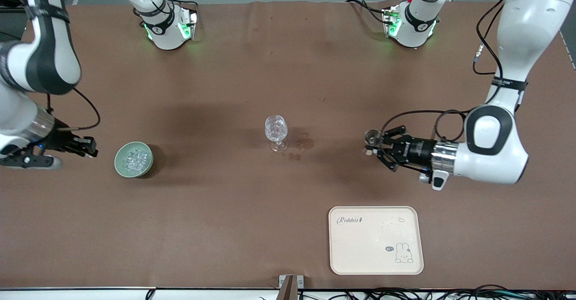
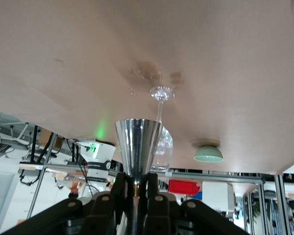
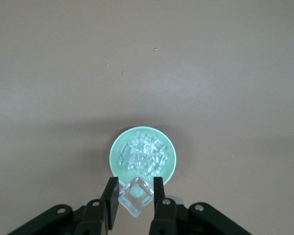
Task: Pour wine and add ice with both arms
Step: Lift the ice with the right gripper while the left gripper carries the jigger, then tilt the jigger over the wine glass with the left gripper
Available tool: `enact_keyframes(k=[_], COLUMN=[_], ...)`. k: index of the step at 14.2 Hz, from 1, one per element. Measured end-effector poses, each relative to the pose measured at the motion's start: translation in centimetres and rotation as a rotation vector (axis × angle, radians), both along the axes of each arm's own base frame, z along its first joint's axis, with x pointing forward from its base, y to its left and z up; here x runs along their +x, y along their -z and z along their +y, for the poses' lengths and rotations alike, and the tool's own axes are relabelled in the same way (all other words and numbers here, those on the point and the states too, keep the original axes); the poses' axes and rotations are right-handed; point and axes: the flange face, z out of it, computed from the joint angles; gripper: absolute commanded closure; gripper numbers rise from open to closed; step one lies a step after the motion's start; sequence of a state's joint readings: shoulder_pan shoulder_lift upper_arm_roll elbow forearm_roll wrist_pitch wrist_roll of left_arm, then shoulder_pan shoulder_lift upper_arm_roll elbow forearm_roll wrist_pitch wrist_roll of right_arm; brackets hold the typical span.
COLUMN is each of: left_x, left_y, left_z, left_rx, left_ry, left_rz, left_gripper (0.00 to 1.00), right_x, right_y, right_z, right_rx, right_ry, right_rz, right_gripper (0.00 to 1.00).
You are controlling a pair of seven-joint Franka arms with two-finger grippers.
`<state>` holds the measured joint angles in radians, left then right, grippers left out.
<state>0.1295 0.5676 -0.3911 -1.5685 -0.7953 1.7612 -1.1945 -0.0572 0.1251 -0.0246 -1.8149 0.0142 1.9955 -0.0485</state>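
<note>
Front view: left tool (image 1: 372, 145) grips jigger (image 1: 371, 136) over bench (image 1: 225, 88), beside glass (image 1: 276, 131); right tool (image 1: 92, 149) beside bowl (image 1: 133, 159).
Left wrist view: jigger (image 2: 138, 147) clamped.
Right wrist view: right tool (image 3: 134, 196) pinches ice cube (image 3: 135, 196) over bowl (image 3: 116, 152) of ice (image 3: 143, 155).

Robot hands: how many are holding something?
2. The left gripper holds the jigger above the table; the right gripper holds an ice cube beside the bowl.

Both arms run off the front view's edges, and the jigger (image 2: 138, 151) hides part of the glass (image 2: 161, 142).
</note>
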Motion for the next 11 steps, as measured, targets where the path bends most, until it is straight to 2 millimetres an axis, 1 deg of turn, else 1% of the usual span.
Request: enact_keyframes(k=[2,4,5,6,7,8,11], left_x=[-0.9,-1.8,-2.3,-2.8,-3.5,-4.3,-6.7], left_y=[-1.4,-1.9,-1.8,-1.7,-1.6,-1.6,-1.5], left_z=[-3.7,-6.9,-8.5,-10.2,-12.1,-14.1,-19.0], left_rx=[0.031,0.066,0.104,0.146,0.185,0.217,0.300], left_ry=[0.001,0.004,0.005,0.000,-0.005,-0.005,-0.014], left_rz=[-0.007,-0.016,-0.020,-0.026,-0.035,-0.044,-0.066], left_gripper=[0.99,0.99,0.99,0.99,0.99,0.99,0.99], right_x=[-0.9,-1.2,-1.3,-1.5,-1.8,-2.0,-2.2], right_y=[-4.9,-9.6,-11.4,-12.9,-13.9,-14.5,-14.3], right_z=[0.1,0.2,0.3,0.3,0.4,0.6,1.1], right_rx=[0.003,0.003,0.002,0.003,0.003,0.004,0.006], right_ry=[-0.002,-0.005,-0.006,-0.007,-0.009,-0.007,-0.003], right_rz=[0.013,0.009,0.005,0.008,0.015,0.021,0.047], right_gripper=[0.95,0.95,0.95,0.95,0.95,0.95,0.95])
